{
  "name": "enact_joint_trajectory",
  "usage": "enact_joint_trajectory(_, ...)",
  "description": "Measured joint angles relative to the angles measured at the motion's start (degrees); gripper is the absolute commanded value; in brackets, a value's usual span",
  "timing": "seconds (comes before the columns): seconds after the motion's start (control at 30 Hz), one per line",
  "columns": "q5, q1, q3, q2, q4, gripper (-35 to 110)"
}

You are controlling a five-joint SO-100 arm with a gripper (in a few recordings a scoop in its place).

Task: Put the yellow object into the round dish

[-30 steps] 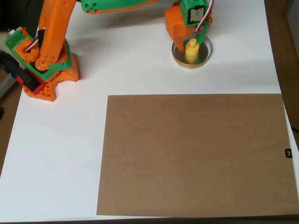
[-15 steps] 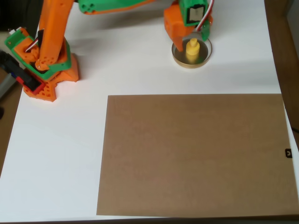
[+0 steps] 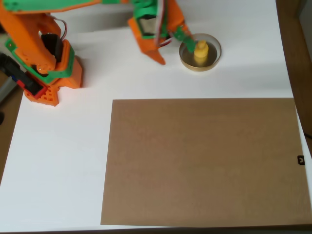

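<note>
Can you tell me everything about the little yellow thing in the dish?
The yellow object is a small piece that looks like smooth plastic, with a wide round base and a narrower knob on top. It stands upright inside the round dish, near the middle, resting on the dark bottom. The gripper is beside it on the left of the overhead view, open and not holding it.

yellow object (image 3: 200, 51): 1 | round dish (image 3: 212, 62): 1 | brown board (image 3: 202, 161): 1
</note>
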Motion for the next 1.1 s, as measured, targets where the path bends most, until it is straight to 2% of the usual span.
enact_joint_trajectory(0.37, -1.14, 20.65, 6.5, 15.47, 0.53, 20)
enact_joint_trajectory(0.8, 9.84, 38.94, 9.49, 16.79, -8.09, 18)
enact_joint_trajectory(1.1, 16.26, 45.79, 19.69, 24.17, -15.91, 21)
